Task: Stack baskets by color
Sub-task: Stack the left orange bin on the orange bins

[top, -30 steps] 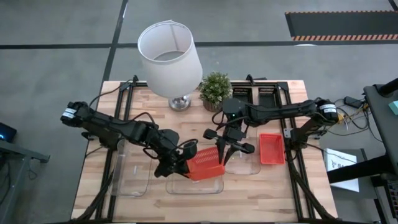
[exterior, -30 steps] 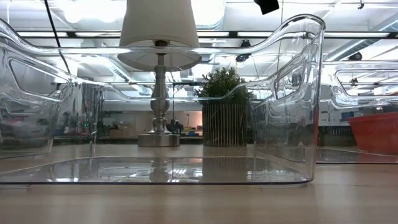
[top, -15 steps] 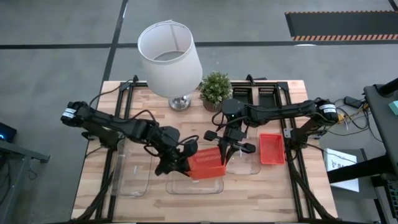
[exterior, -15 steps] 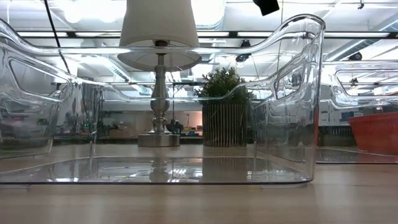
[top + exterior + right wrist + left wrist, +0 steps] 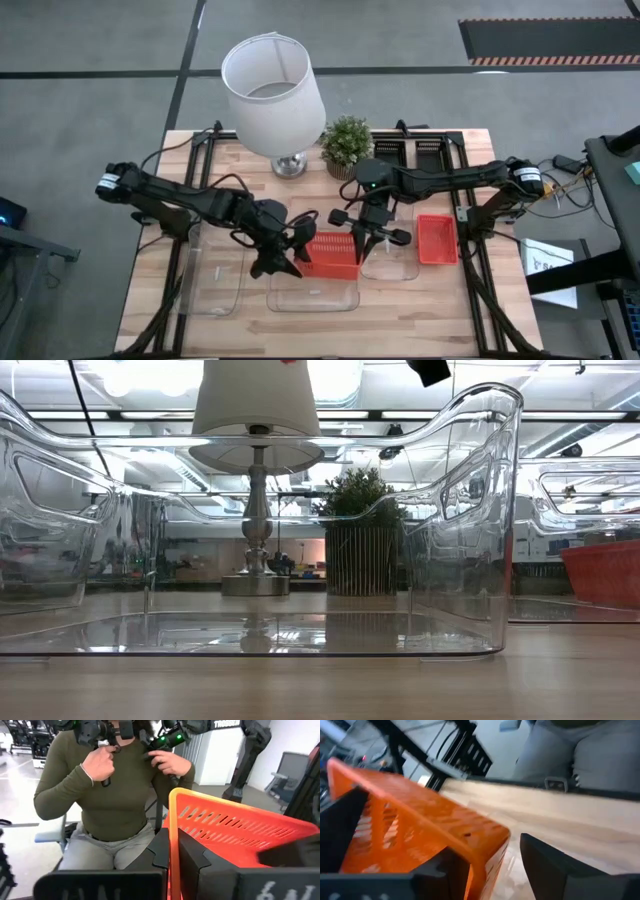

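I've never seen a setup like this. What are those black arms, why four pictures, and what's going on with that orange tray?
Two robot arms work at a wooden table. One picture looks down from above, one looks across the tabletop, and one sits on each wrist. On the table are a lamp, a small plant, clear trays and a second red-orange basket. The right gripper pinches the rim of the red-orange basket in the middle, above a clear tray. The left gripper is at its other end with fingers parted, apparently about to take hold. The right wrist camera also shows a person seated beyond the table.
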Motion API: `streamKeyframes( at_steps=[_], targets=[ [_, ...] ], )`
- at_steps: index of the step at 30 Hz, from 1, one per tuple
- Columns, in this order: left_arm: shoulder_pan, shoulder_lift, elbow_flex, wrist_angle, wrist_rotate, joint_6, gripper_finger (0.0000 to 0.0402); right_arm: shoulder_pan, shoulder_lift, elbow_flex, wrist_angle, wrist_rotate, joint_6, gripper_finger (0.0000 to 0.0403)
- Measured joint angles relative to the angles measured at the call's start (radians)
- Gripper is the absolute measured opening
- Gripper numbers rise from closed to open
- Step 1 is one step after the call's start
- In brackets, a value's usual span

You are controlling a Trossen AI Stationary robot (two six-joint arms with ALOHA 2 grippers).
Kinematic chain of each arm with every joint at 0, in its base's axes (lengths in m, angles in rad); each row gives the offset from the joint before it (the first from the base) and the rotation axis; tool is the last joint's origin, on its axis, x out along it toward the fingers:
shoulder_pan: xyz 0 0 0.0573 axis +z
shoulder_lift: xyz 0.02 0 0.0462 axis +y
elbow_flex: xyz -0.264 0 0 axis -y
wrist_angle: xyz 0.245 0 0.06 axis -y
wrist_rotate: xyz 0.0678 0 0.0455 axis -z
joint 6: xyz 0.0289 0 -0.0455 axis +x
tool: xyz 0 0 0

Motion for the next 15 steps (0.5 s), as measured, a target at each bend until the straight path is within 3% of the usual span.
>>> streamKeyframes(
  at_steps=[9, 15],
  targets=[
    [-0.001, -0.076, -0.016, -0.012, -0.231, -0.001, 0.0158, -0.002, -0.007, 0.000, -0.185, 0.023, -0.009, 0.0009],
    [0.000, -0.112, -0.043, -0.005, -0.400, -0.001, 0.0158, 0.003, -0.080, 0.000, -0.414, 0.275, -0.043, 0.0009]
  ],
)
